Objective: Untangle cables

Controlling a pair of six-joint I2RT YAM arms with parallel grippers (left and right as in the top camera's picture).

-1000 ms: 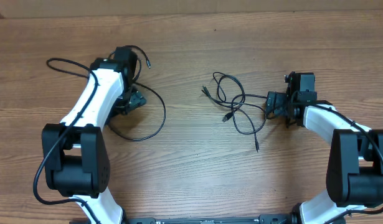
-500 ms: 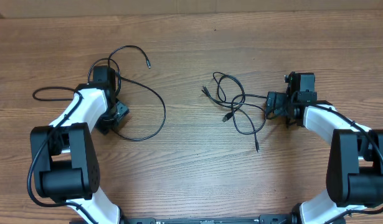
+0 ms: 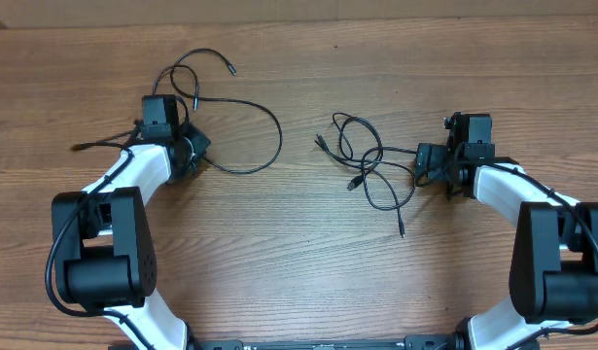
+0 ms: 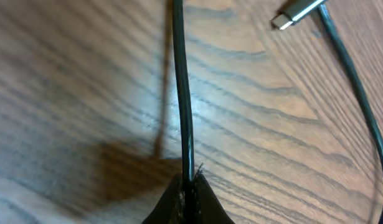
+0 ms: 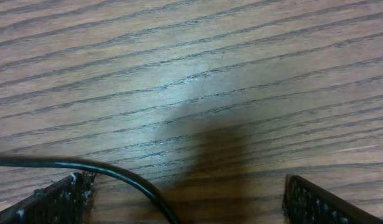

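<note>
Far left, the left end effector (image 3: 187,154) is clamped shut on one thin black cable (image 3: 279,136), and its wrist view shows the cord pinched right at the very tips (image 4: 190,193). That cable lies in a loose loop on the surface (image 3: 299,272), with a silver plug (image 4: 297,12) just beside the gripped run. The risk here is that the cord is thin and the bite shallow, so a quick tug could pull it free. A pull the wrong way could also cinch the small loop near its far end into a knot.

Mid-surface, well apart from that cable, sits the bundle (image 3: 371,165), several cords crossing one another.

On the right, the right end effector (image 3: 427,160) is wide open at the bundle's edge. A strand (image 5: 135,177) curves between the jaws, close to one finger (image 5: 60,193). If it closes now it may only clip the strand or miss it. If it does catch and drags, the whole bundle could slide along and tighten.
</note>
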